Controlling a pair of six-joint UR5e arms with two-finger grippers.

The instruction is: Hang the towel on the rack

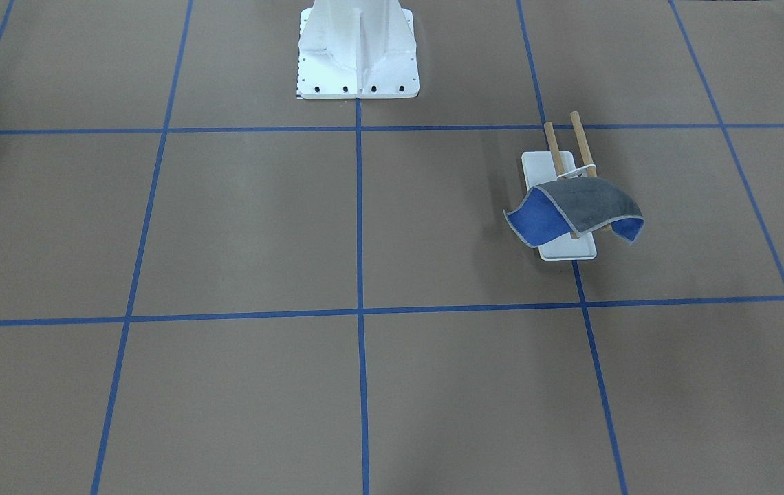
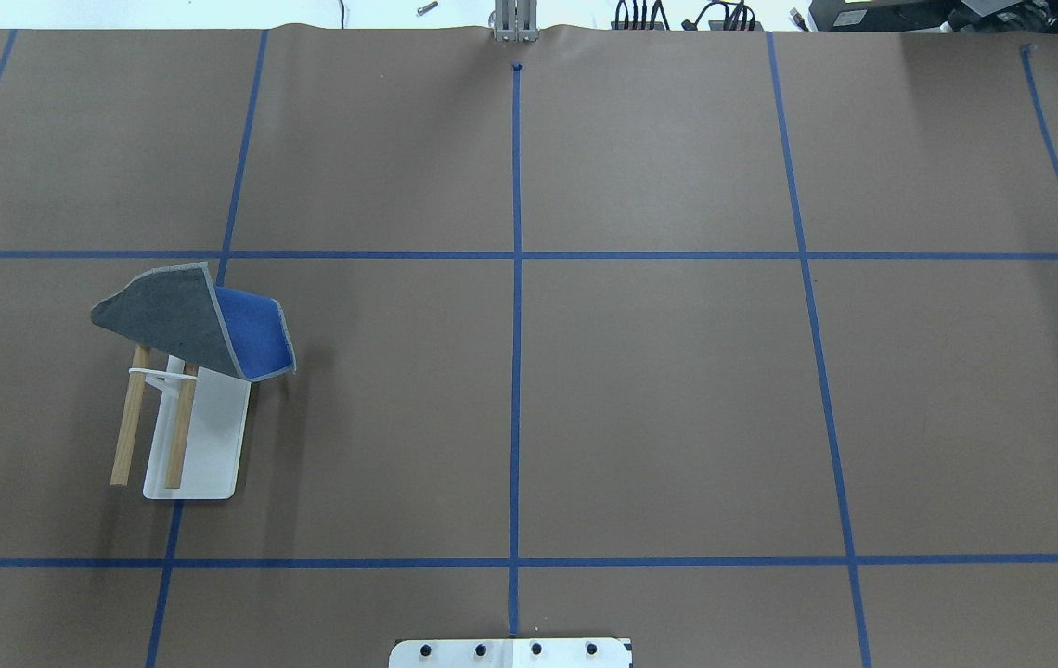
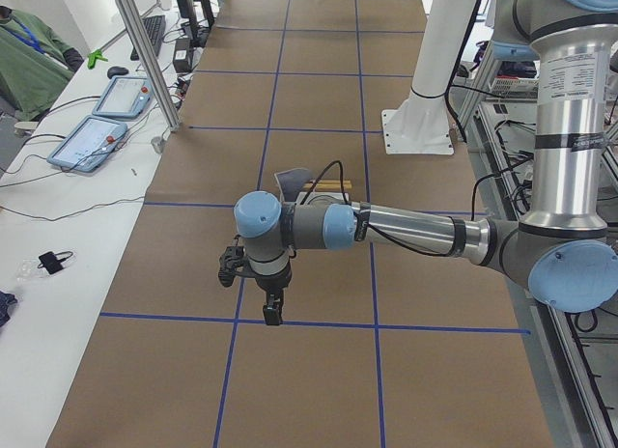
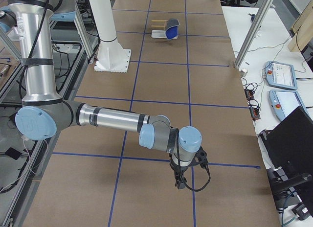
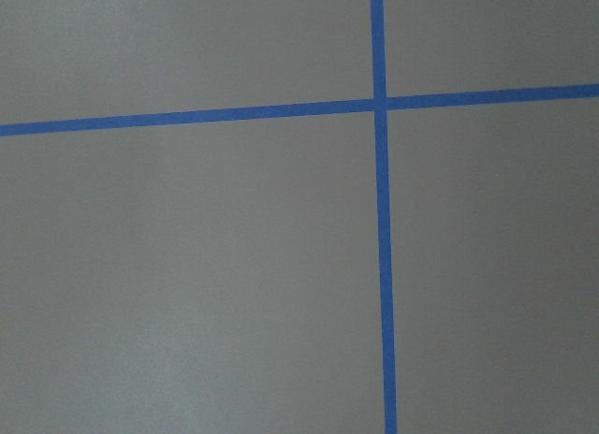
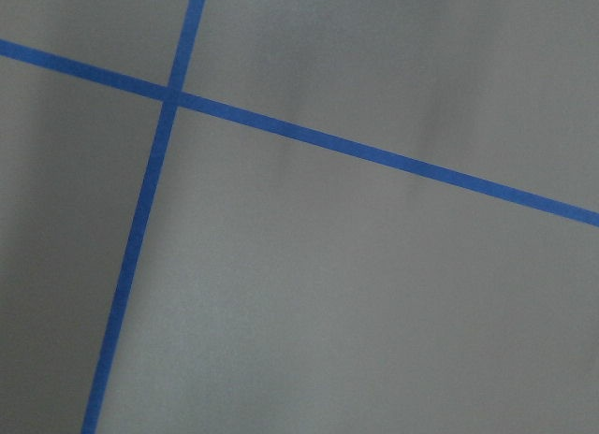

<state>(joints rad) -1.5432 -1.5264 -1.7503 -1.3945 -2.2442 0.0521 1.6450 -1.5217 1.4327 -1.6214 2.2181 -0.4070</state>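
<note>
The towel (image 1: 574,210) lies draped over the two wooden rods of the rack (image 1: 567,249), grey side up, with blue flaps hanging at both sides. In the overhead view the towel (image 2: 195,320) covers the far ends of the rods, above the rack's white base (image 2: 213,436). My left gripper (image 3: 273,313) shows only in the exterior left view, over the table and well away from the rack (image 3: 328,185). My right gripper (image 4: 180,182) shows only in the exterior right view, far from the towel (image 4: 172,27). I cannot tell whether either is open or shut. Both wrist views show only brown table and blue tape.
The white robot pedestal (image 1: 357,55) stands at the table's robot-side edge. Metal posts (image 3: 145,52) stand at the operators' edge. Tablets (image 3: 87,144) and cables lie on the side desk, where a person (image 3: 34,52) sits.
</note>
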